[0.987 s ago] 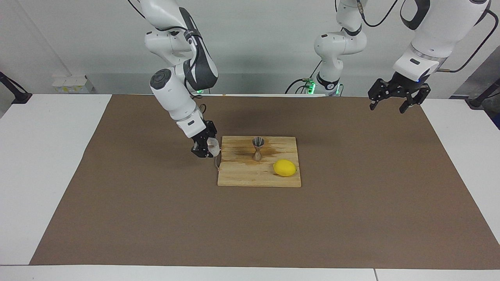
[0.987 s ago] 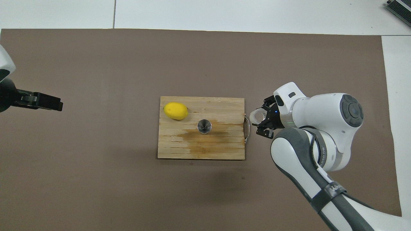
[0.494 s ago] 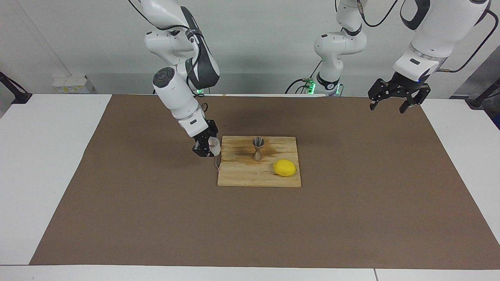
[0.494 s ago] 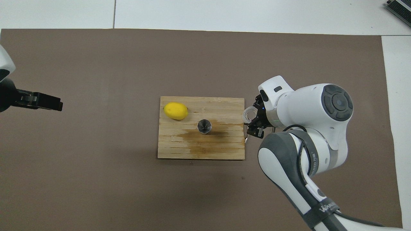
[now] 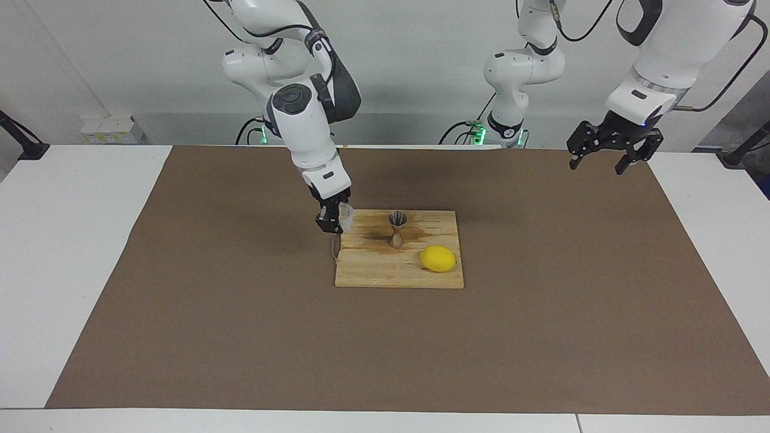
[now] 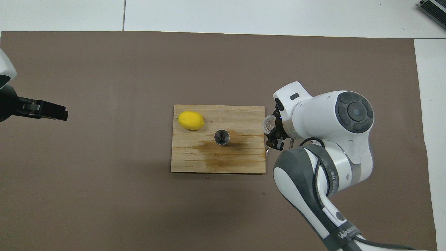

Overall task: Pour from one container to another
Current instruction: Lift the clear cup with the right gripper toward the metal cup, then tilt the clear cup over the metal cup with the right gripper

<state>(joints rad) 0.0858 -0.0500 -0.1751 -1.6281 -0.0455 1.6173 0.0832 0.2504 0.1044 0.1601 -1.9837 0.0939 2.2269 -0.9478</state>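
Observation:
My right gripper [image 5: 334, 220] [image 6: 271, 129] is shut on the small clear cup [image 5: 345, 211] [image 6: 267, 122], lifted just over the wooden board's [image 5: 373, 267] [image 6: 195, 160] edge at the right arm's end. The steel hourglass jigger [image 5: 397, 229] [image 6: 221, 137] stands upright near the middle of the board, on a dark wet stain, a short way from the cup. What is inside the cup does not show. My left gripper [image 5: 604, 159] [image 6: 59, 112] hangs open, high over the brown mat at the left arm's end, where that arm waits.
A yellow lemon [image 5: 438, 258] [image 6: 190, 120] lies on the board, farther from the robots than the jigger and toward the left arm's end. A metal handle [image 5: 334, 249] sticks out of the board's edge under the cup. The brown mat [image 5: 240, 337] surrounds the board.
The right arm has swung up and toward the board, carrying the cup from beside the board's edge to just over it. The left arm has not moved.

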